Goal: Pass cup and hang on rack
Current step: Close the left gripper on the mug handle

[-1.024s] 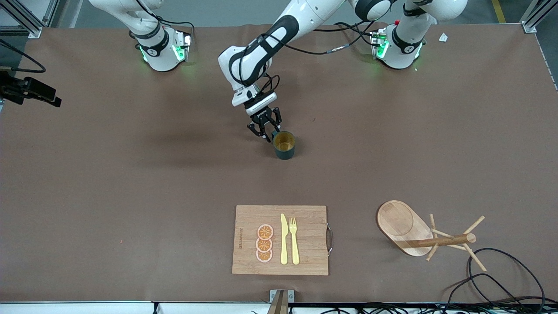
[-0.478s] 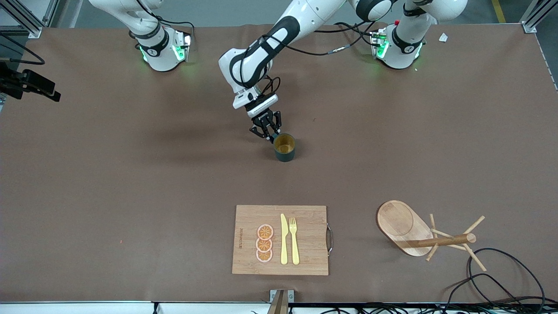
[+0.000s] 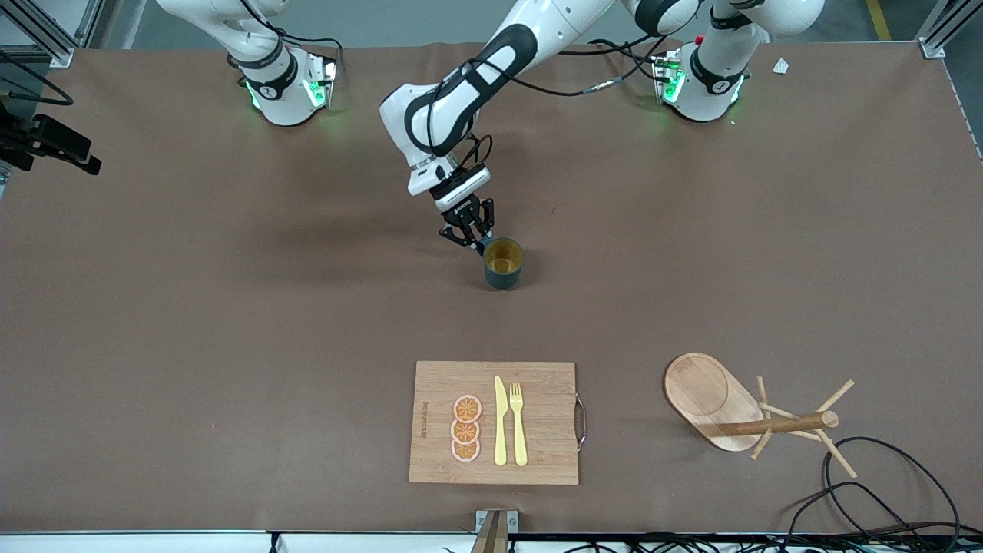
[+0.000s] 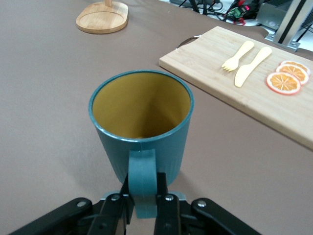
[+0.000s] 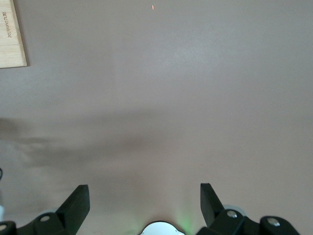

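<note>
Checking the views, I noted the left gripper (image 3: 478, 243) clamped on the cup (image 3: 503, 263) handle at mid-table; the right gripper (image 5: 145, 196) waited, fingers apart, over bare table.

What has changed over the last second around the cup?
The left end effector closed its fingers on the cup's handle; they were spread beside it a second ago. The cup shifted slightly. The right end effector stayed open, waiting. Rack and cutting board did not move.
</note>
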Robot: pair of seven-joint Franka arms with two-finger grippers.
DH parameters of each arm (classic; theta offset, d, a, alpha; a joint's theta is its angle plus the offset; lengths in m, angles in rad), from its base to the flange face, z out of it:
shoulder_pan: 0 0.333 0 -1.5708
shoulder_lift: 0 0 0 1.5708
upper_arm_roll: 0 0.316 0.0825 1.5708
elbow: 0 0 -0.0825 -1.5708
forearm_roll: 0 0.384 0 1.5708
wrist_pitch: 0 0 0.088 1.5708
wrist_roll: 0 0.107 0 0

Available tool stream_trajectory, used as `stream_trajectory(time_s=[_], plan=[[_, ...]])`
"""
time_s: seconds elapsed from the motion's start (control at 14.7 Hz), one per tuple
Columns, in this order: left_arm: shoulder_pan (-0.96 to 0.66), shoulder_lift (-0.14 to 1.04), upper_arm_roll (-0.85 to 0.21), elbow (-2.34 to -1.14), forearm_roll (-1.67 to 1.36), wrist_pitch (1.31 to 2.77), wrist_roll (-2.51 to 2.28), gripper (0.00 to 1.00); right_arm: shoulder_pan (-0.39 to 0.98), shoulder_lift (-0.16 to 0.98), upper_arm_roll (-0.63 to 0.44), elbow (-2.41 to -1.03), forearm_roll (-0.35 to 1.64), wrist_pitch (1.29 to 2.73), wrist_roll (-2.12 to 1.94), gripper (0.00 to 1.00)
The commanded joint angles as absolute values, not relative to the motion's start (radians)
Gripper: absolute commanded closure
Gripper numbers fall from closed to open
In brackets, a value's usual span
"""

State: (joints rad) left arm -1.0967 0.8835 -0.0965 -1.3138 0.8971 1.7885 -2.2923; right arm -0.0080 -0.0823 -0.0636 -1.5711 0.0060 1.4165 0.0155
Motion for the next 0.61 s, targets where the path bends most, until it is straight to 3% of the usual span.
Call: stream_trajectory(time_s=[0.0,0.55], plan=[[-1.046,0.776,-0.1,-1.33,0.81,1.779,-2.203,0.99,-0.008,-0.115,-0.063,-1.611,0.009,1.434,0.017,0.0],[-0.8,0.528,-0.106,-1.328,0.455,1.859,-1.895,1.0,-0.008,-0.113,-0.061,-1.603,0.003,1.44,-0.029,0.0]])
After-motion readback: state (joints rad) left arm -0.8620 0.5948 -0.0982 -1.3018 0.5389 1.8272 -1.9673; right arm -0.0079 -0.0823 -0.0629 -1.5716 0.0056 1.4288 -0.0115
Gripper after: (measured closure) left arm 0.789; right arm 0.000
